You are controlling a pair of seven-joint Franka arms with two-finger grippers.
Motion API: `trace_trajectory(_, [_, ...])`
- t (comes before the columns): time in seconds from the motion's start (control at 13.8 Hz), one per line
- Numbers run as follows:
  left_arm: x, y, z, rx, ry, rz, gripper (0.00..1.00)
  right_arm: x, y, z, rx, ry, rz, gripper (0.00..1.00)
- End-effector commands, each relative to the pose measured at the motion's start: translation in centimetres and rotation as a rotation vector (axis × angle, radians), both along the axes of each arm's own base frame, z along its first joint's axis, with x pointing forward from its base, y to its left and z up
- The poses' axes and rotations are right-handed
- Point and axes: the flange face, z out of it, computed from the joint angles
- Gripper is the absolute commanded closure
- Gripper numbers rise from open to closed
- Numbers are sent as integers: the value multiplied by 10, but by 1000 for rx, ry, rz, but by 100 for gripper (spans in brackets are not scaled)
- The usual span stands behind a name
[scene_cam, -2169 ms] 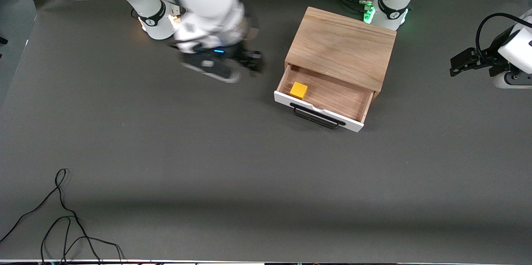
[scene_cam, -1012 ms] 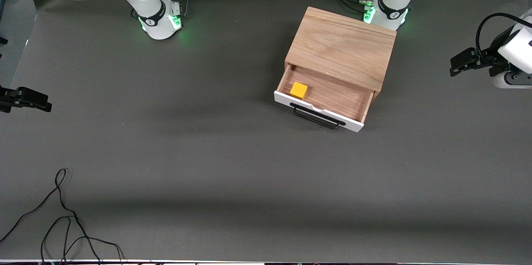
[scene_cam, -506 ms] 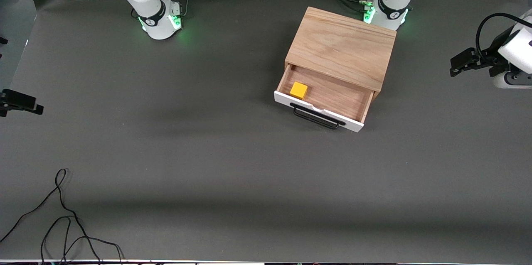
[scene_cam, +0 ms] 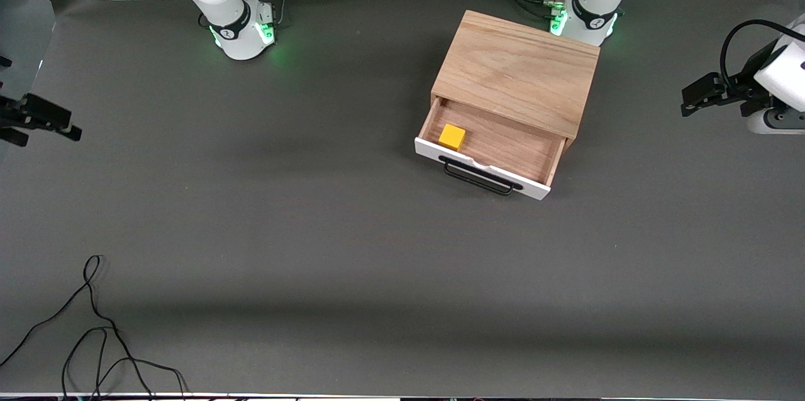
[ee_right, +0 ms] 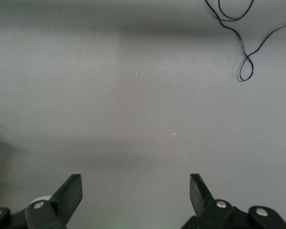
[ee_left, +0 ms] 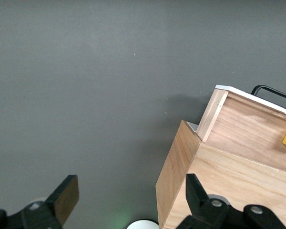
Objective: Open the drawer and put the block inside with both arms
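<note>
With the yellow block (scene_cam: pixel 452 136) sitting in the open drawer (scene_cam: pixel 497 151), both open, empty end effectors, left (ee_left: pixel 128 202) and right (ee_right: pixel 133 196), are best waiting well apart from it.

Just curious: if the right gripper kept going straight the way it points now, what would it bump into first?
Probably only the bare table. The right gripper is open, with nothing between its fingers; the black cable lies off to one side.

Loose black cable (scene_cam: pixel 94 325) lies on grey table (scene_cam: pixel 314 231).
</note>
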Motion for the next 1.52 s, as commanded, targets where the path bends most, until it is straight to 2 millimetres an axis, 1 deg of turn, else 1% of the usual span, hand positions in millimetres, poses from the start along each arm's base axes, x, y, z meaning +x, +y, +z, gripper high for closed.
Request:
trace_trajectory(0.0, [-4,1,7,-8,-20,-10,0,-7,-3,2,-18,-21,-20,0])
trace_trajectory(0.14, [-4,1,6,-8,-20,-10,0,-4,-5,12,-40,-39,-21,0])
trace_trajectory(0.29, [-4,1,6,-8,-18,-10,0,-2,-4,9,-64,-16,-15,0])
trace_trajectory(0.36, [-4,1,6,-8,-18,-10,0,1,-4,13,-64,-16,-14,0])
trace_trajectory(0.51, [-4,1,6,-8,-18,-10,0,14,-3,12,-65,-10,-9,0])
trace_trajectory(0.58, [-4,1,6,-8,-20,-10,0,17,0,13,-65,-11,-6,0])
trace_trajectory(0.65, [-4,1,6,-8,-20,-10,0,17,1,14,-65,-7,-4,0])
trace_trajectory(0.94, [-4,1,6,-8,-20,-8,0,11,-16,17,-51,-10,-34,0])
trace_trajectory(1.45, [-3,1,5,-8,-20,-8,0,10,-15,18,-50,-10,-28,0])
